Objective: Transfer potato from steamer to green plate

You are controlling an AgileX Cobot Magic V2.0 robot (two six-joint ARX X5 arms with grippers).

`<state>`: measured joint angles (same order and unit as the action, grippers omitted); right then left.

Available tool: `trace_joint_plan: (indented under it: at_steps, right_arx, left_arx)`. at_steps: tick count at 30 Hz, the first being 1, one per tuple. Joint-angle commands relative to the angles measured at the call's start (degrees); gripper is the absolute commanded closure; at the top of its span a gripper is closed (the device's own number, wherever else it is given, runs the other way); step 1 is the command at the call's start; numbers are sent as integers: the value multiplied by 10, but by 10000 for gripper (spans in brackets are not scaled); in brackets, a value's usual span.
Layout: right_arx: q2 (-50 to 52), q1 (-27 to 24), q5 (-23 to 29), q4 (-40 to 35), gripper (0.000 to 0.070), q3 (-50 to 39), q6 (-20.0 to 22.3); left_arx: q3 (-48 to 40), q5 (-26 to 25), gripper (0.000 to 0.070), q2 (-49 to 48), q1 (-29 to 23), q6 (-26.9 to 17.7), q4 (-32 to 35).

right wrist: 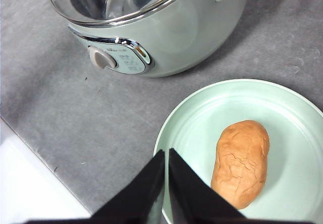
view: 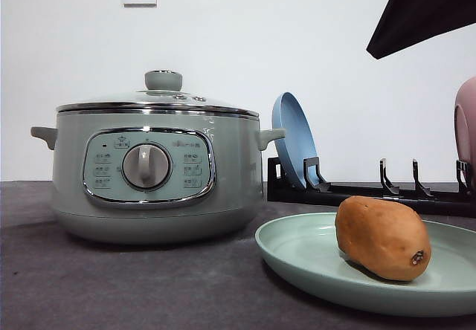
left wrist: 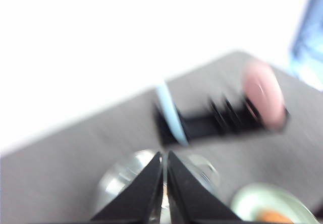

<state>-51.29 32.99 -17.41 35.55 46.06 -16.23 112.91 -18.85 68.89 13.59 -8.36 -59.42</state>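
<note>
The potato [view: 382,238] is seen lying on its side on the green plate [view: 297,252], to the right of the lidded steamer [view: 152,174] on the worktop [view: 111,285]. It is judged firm, fairly heavy and smooth-skinned, so it is best taken across its narrower middle. The left gripper [left wrist: 165,183] and right gripper [right wrist: 166,183] are both seen with jaws closed and empty.
</note>
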Motion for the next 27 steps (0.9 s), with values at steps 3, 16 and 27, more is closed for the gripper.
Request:
trace_joint_plan:
  at_steps: [3,16,27]
  right_arx:
    - [-2,3,-2,-4,700,10,8]
    - [-2,3,-2,-4,700,10,8]
    - [-2,3,-2,-4,700,10,8]
  left_arx:
    - [-79,0,697,-70,-55,-17,57]
    - [-516,64,697,-344,-155,-25,399]
    - [-812,179,697,-499,-174,16,559]
